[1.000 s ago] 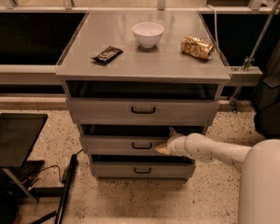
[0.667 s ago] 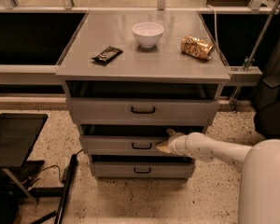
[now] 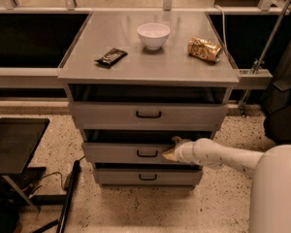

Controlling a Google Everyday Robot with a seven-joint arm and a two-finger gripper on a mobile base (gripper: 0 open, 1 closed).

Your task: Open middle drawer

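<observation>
Grey metal is used for the cabinet [image 3: 150,64], whose flat top is set above three stacked drawer fronts. A white robot body [image 3: 276,188] is seen at the lower right, and from it a white arm [image 3: 223,155] is stretched leftward across the cabinet front. A black flat stand [image 3: 14,142] is placed on the speckled floor [image 3: 223,208] at the left. The middle drawer [image 3: 116,153] is found between the top drawer [image 3: 106,114] and the bottom drawer [image 3: 121,176], with a dark gap shown above its front. On the top, a white bowl [image 3: 153,35], a crumpled golden snack bag [image 3: 204,49] and a dark wrapped bar [image 3: 111,57] are laid well apart. The gripper [image 3: 172,148] is held against the middle drawer's front, just right of its black loop handle [image 3: 147,154]; whether it is closed cannot be told.
</observation>
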